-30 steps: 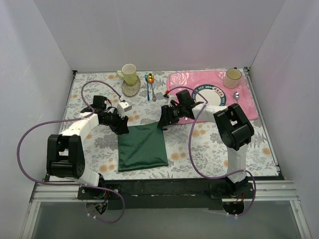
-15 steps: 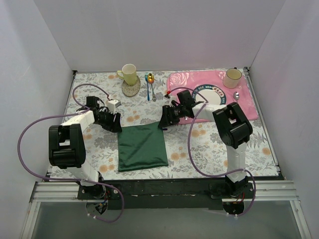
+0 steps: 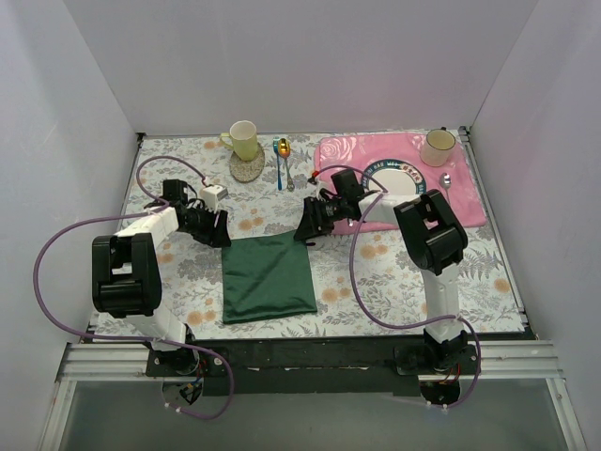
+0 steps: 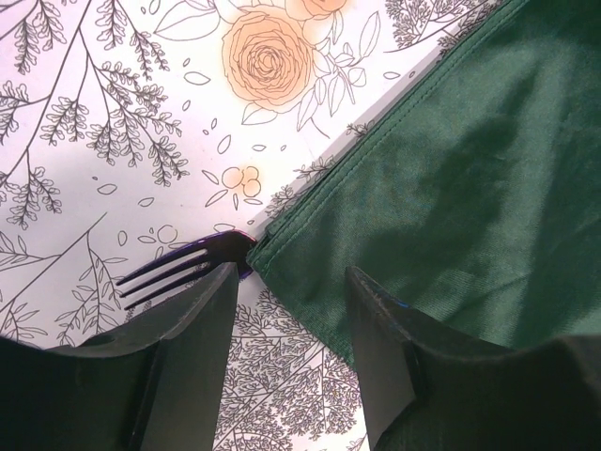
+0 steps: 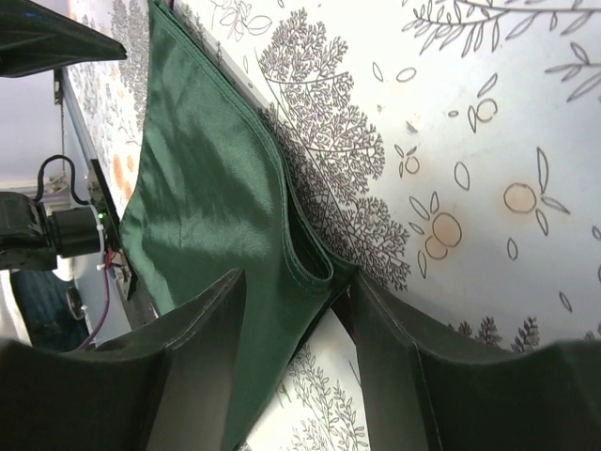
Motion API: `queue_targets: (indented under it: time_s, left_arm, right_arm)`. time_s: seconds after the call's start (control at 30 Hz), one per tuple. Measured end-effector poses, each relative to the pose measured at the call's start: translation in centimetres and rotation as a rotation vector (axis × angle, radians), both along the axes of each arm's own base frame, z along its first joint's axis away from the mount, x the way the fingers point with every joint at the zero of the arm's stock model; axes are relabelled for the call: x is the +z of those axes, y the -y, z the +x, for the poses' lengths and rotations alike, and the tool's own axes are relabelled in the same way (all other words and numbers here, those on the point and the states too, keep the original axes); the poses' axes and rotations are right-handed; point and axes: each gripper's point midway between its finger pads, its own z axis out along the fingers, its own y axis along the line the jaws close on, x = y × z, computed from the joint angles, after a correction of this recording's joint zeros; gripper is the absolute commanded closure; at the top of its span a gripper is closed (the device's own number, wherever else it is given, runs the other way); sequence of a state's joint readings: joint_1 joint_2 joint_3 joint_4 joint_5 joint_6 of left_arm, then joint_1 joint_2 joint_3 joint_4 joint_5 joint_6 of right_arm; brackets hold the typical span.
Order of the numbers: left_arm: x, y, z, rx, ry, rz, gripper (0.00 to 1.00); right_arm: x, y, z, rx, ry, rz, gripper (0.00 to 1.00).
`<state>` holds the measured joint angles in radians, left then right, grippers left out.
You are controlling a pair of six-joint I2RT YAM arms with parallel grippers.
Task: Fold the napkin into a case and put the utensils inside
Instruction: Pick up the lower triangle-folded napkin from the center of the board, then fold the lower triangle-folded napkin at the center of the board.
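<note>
The dark green napkin (image 3: 268, 277) lies folded flat as a rectangle in the middle of the table. My left gripper (image 3: 223, 235) stands open at its far left corner. In the left wrist view its fingers (image 4: 188, 348) straddle the napkin's hemmed edge (image 4: 451, 188), and the tines of a purple fork (image 4: 174, 271) stick out from under that corner. My right gripper (image 3: 302, 235) stands open at the far right corner. In the right wrist view the napkin (image 5: 207, 207) shows an open pocket mouth (image 5: 315, 258) between the fingers. The rest of the fork is hidden.
A yellow mug (image 3: 243, 139) on a round coaster and a blue and a gold spoon (image 3: 281, 160) lie at the back. The pink rose placemat (image 3: 470, 202) at the back right carries a plate (image 3: 394, 178), a cup (image 3: 438, 146) and a silver spoon (image 3: 446, 180). White walls enclose three sides.
My left gripper has shifted to the left at the napkin's corner and its jaws have widened a little. The right gripper has shifted slightly at the far right corner.
</note>
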<state>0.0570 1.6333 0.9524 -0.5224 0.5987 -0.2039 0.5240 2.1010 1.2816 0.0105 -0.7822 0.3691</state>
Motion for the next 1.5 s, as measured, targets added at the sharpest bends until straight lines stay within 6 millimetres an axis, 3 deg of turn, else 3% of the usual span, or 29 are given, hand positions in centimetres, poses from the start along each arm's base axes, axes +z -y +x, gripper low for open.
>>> queue_targets:
  time_s: [0.17, 0.43, 0.5, 0.7, 1.03, 1.23, 1.5]
  left_arm:
    - [0.3, 0.1, 0.3, -0.007, 0.012, -0.006, 0.51]
    - [0.4, 0.2, 0.3, -0.009, 0.014, -0.012, 0.51]
    - [0.4, 0.1, 0.3, -0.008, 0.014, -0.014, 0.51]
    - [0.5, -0.2, 0.4, 0.003, 0.015, -0.015, 0.51]
    - [1.1, -0.9, 0.6, 0.024, 0.036, -0.024, 0.49]
    - [1.6, -1.2, 0.9, 0.028, 0.056, -0.044, 0.48]
    - [1.6, -1.7, 1.0, 0.033, 0.062, -0.051, 0.47]
  right_arm:
    - [-0.2, -0.5, 0.3, 0.005, -0.016, 0.023, 0.55]
    - [-0.2, -0.6, 0.3, 0.016, -0.008, 0.028, 0.92]
    - [-0.3, -0.6, 0.2, 0.031, 0.011, 0.029, 0.95]
    - [-0.3, -1.4, -0.9, 0.117, 0.114, 0.024, 0.99]
    - [2.0, -2.5, -2.5, 0.263, 0.38, 0.029, 0.99]
    - [2.2, -2.6, -3.5, 0.369, 0.546, 0.023, 0.99]
    - [1.6, -3.5, -7.0, 0.554, 0.749, 0.014, 0.99]
